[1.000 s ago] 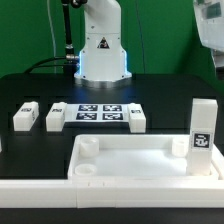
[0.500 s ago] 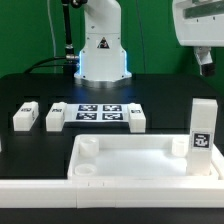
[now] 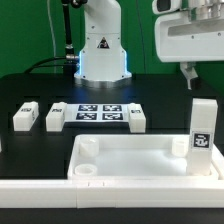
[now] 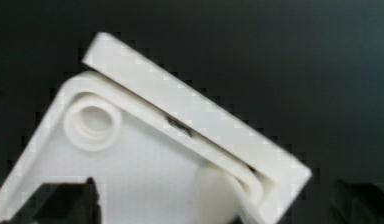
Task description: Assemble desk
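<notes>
A plain green backdrop (image 3: 25,30) stood behind the black table (image 3: 150,95), and soft, even light fell across both.

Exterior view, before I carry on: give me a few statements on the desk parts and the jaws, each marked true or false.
1. Three loose legs sit on the black table on either side of the marker board. True.
2. The jaws grip one of the legs. False: the gripper hangs above the table with its jaws open and empty.
3. An upright leg stands at the exterior view's right, by the far corner of the desk top. True.
4. The desk top lies behind the marker board, against the robot base. False: it lies in front of the marker board, nearest the camera.
</notes>
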You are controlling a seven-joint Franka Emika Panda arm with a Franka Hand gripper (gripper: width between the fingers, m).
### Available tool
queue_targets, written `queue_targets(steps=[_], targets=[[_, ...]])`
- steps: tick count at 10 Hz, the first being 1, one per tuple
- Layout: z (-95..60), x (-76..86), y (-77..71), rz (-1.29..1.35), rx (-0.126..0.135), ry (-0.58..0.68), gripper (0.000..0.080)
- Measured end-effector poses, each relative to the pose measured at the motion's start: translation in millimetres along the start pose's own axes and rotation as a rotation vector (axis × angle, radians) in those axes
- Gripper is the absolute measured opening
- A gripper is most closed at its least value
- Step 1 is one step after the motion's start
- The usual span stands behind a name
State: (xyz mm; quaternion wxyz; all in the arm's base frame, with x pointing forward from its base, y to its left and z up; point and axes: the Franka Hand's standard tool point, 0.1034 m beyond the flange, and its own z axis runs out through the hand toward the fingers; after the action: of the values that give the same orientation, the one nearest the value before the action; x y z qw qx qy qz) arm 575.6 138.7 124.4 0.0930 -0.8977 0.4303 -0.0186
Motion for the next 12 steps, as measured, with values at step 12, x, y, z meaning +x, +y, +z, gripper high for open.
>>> queue_targets(steps=[12], targets=[[47.8, -0.4, 118.2, -0.924, -0.14, -0.043, 0.0649]])
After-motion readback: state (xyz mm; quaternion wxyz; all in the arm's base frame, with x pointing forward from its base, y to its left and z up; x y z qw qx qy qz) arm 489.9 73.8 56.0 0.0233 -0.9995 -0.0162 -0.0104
